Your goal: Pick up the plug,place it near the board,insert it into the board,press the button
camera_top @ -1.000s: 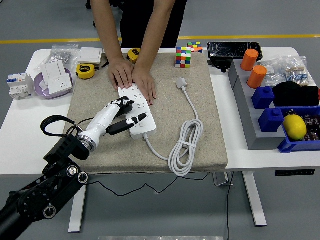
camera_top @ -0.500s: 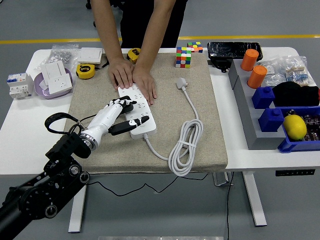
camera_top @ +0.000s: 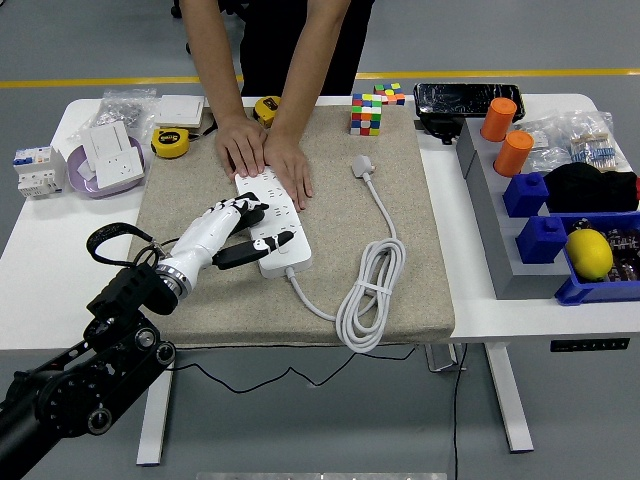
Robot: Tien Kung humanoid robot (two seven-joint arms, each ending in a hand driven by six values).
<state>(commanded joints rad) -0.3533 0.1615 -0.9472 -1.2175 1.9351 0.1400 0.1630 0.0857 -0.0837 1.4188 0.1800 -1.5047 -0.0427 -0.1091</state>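
Resting over the near end of the power strip point(camera_top: 272, 222), on the left half of the beige mat point(camera_top: 400, 300), with left hand point(camera_top: 232, 228) angled in from the lower left corner; fingers loosely spread, thumb stretched out over the strip's near end, grasping nothing. Probably lined up for the button, though the switch itself too small to make out. Pinned at the far end by a person's two hands point(camera_top: 262, 157), palms flat side by side near the mat's far edge, presumably to stop the strip sliding under a push. Trailing from the strip's near end toward the mat's near edge, then up into a bundled coil, white cable point(camera_top: 365, 295) tied at mid-length to keep slack tidy. Lying loose toward the mat's far right, well apart from the strip, plug point(camera_top: 362, 166), not picked up, not inserted. Judged state: pick, place and insert steps all outstanding, so hand's position over the strip out of step with task order. Right hand not in view. On the mat: Rubik's cube point(camera_top: 366, 113) at the far edge; off it: clutter left and storage bins point(camera_top: 540, 235) right, clear of the work area.
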